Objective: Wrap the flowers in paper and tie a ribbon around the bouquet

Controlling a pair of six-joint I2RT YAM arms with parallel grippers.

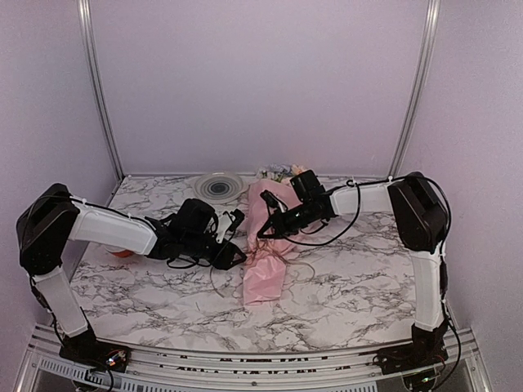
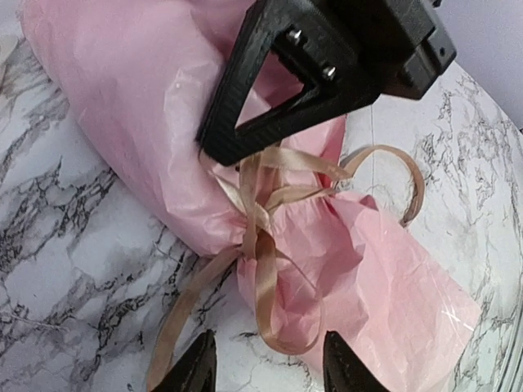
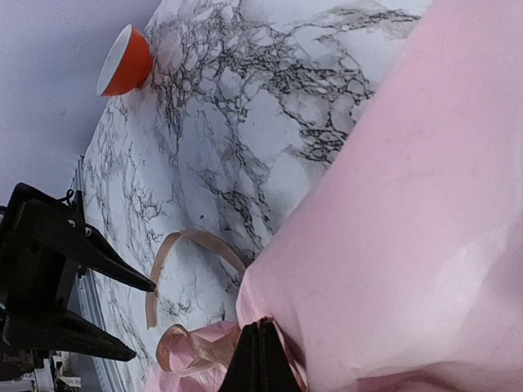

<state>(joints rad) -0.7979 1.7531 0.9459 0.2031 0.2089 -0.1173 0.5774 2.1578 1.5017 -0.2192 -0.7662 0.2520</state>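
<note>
bouquet: pink cone bouquet (image 1: 268, 257) lies on the marble table (image 1: 351, 269), under the right claw's tip and just ahead of the left claw, wide end pointing away from the arm bases.
ribbon: tan ribbon (image 2: 260, 245) circles the pinched neck and crosses in a loose-looking knot. One loop and one tail lie slack toward the left claw.
right claw: right claw (image 3: 260, 331) is closed, tip at the knot. Cannot tell whether a strand is pinched.
left claw: left claw (image 2: 270, 369) has fingers apart with nothing between them. The slack loop is just ahead of its tips.
risk 1: if the right claw lifts off, the neck may spread, since the knot looks unsnugged.
risk 2: the left claw may catch thin paper (image 2: 122, 98) along with ribbon and tear or drag it.
risk 3: a one-sided pull could roll the cone or slide the ribbon off the neck.
container, cone: holds the flowers (image 1: 280, 172), with blooms beyond the right claw and stems hidden.
container, round dish: dish (image 1: 204, 181) sits beyond the left claw. Nothing is visible in it.
container, orange-red cup-like piece: piece (image 3: 131, 65) is well apart, outboard of the left claw. Its contents cannot be told.
</note>
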